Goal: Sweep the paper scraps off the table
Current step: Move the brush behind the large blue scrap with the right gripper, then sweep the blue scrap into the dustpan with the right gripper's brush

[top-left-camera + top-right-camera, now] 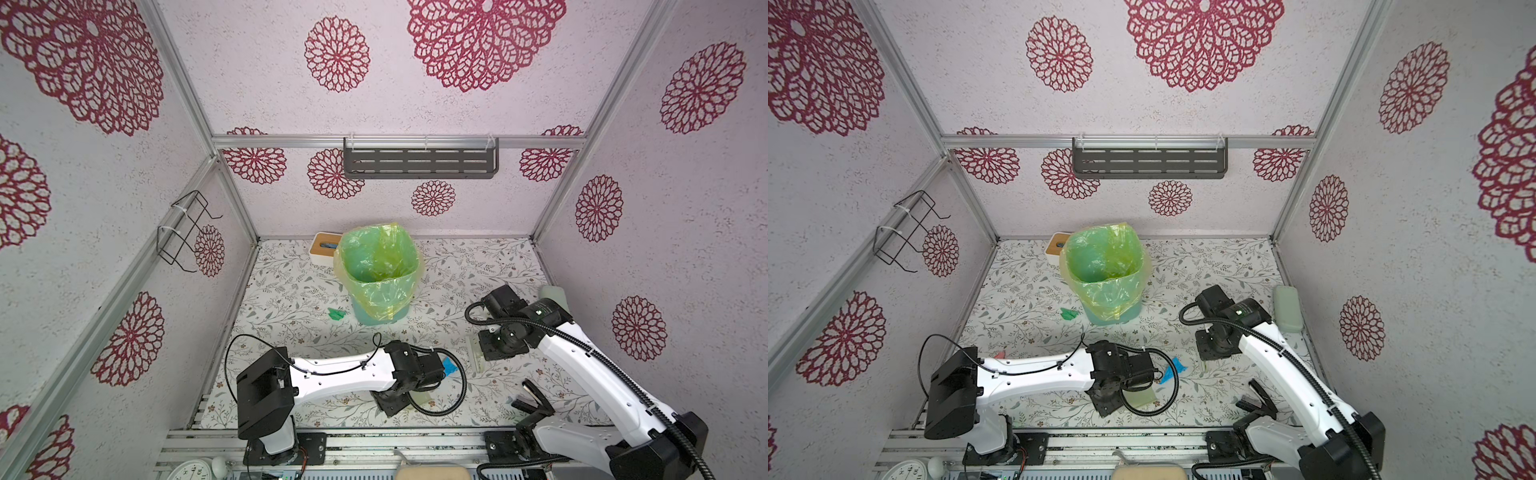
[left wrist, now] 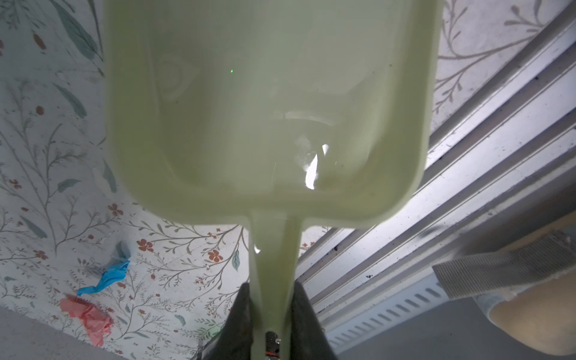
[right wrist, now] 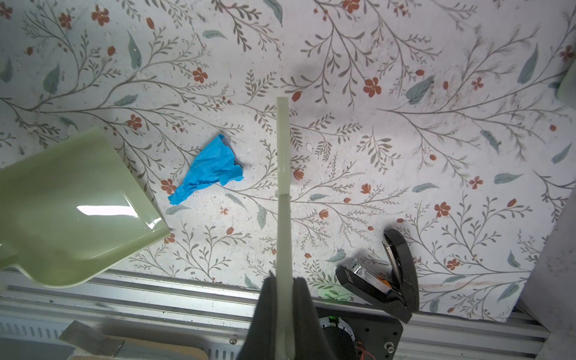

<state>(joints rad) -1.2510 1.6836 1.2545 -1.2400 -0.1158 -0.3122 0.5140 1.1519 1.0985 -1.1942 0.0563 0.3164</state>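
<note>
My left gripper (image 2: 271, 285) is shut on the handle of a pale green dustpan (image 2: 268, 103), held low over the table (image 1: 291, 299) near its front edge. The right gripper (image 3: 283, 280) is shut on a thin pale green brush (image 3: 283, 156). A crumpled blue paper scrap (image 3: 208, 168) lies on the table between the dustpan's lip (image 3: 71, 205) and the brush; it shows in both top views (image 1: 449, 365) (image 1: 1173, 368). A pink scrap (image 2: 88, 318) lies beside the left arm. A green scrap (image 1: 336, 313) lies left of the bin's foot.
A bin with a yellow-green liner (image 1: 376, 270) stands at the table's middle back, a wood-topped white box (image 1: 324, 247) to its left. An open black stapler (image 3: 386, 280) lies near the front right. A pale green block (image 1: 1287, 309) sits by the right wall. Aluminium rails (image 1: 374, 440) edge the front.
</note>
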